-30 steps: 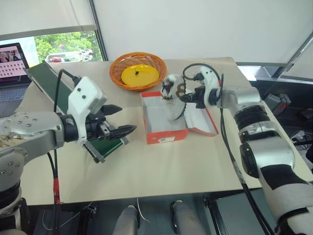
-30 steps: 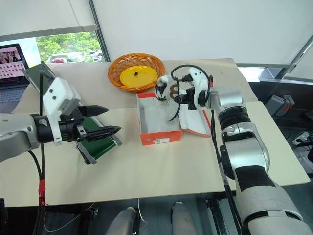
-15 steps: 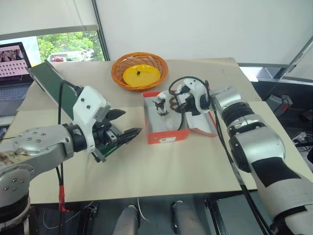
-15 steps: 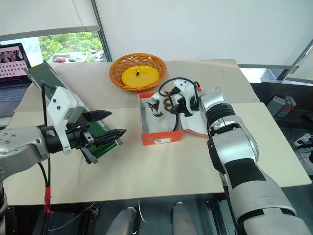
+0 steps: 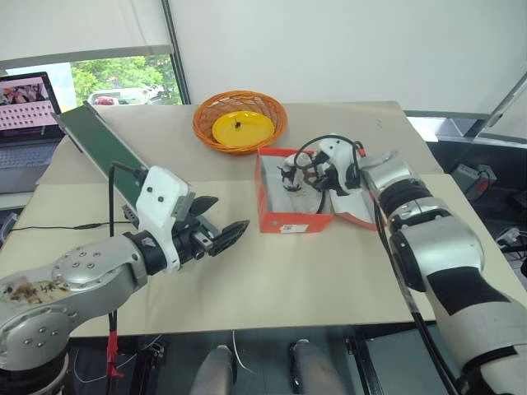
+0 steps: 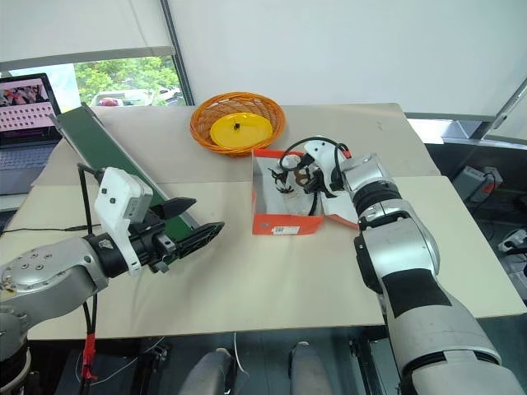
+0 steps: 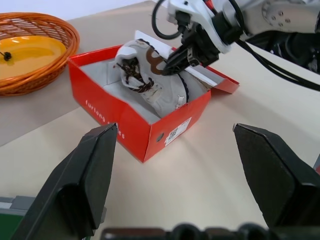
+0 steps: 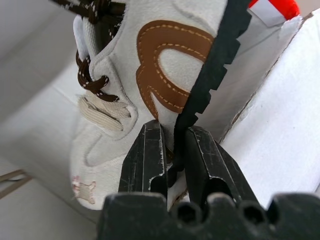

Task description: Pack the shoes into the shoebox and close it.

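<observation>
A: Between the R gripper [image 7: 172, 64] jaws, nearly closed, sits the edge of a shoe [image 7: 150, 82]; they pinch it by the sole rim, brown mark just beyond the fingertips [image 8: 150, 150].

B: Why that spot?

A: Prob. so the shoe hangs on its side and slides down along the box wall. It's already inside the shoebox [image 5: 284, 222], laces toward the far end from the jaws, sole against the white inner wall by the lid [image 5: 356, 216].

B: Lid?

A: Flap lies open flat on the table [image 5: 272, 288], under the R wrist side. Not closed yet.

B: L gripper [image 5: 216, 234]?

A: Jaws wide, holding nothing, pointing at the box's label end but well apart from it. Bare table betw. them, so free room to come in.

B: Tight spots?

A: Box walls hug the shoe; little slack beside the R jaws. Wicker basket [image 5: 239, 123] w/ yellow plate [image 5: 240, 129] sits just past the box's far end. Green board [image 5: 107, 156] lies behind the L jaws.

B: Second shoe?

A: Can't tell from here.
</observation>
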